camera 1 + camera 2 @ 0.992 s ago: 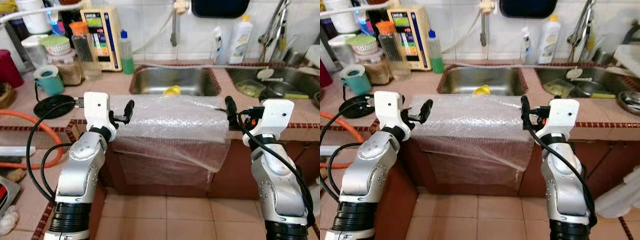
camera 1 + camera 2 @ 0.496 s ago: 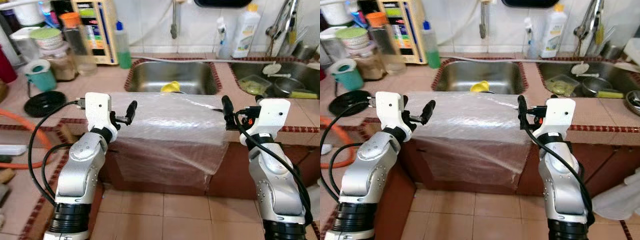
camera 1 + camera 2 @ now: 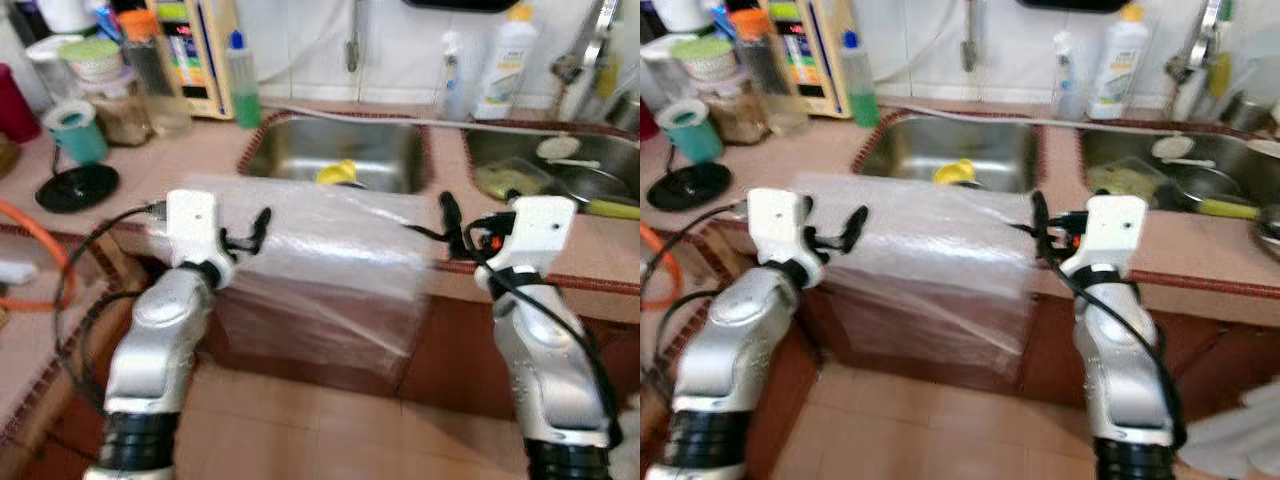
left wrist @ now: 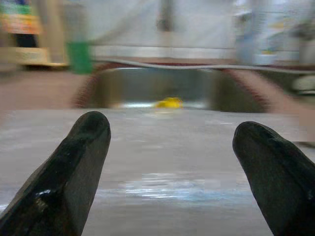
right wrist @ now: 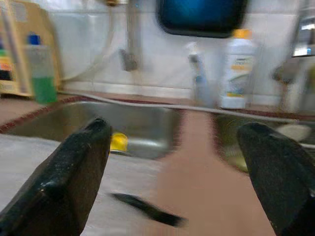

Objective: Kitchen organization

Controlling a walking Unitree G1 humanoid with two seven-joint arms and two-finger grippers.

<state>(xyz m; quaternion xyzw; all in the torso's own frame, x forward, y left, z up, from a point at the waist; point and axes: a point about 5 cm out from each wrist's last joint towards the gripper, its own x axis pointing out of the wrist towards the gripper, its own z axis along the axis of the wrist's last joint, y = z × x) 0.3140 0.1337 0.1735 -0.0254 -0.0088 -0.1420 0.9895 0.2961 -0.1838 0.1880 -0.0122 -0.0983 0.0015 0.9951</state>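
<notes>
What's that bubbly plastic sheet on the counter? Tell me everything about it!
The bubble wrap is a clear, whitish sheet that looks like soft plastic. It lies flat on the counter in front of the left sink, then drapes over the edge and hangs down the brown cabinet front, slightly wrinkled. The left hand and right hand hover open at its two ends.

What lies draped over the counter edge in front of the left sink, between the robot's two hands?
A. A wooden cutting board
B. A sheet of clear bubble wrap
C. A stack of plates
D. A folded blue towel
B. A clear sheet of bubble wrap covers the counter edge and hangs down the cabinet front, with the left hand at one end and the right hand at the other, both open.
</notes>
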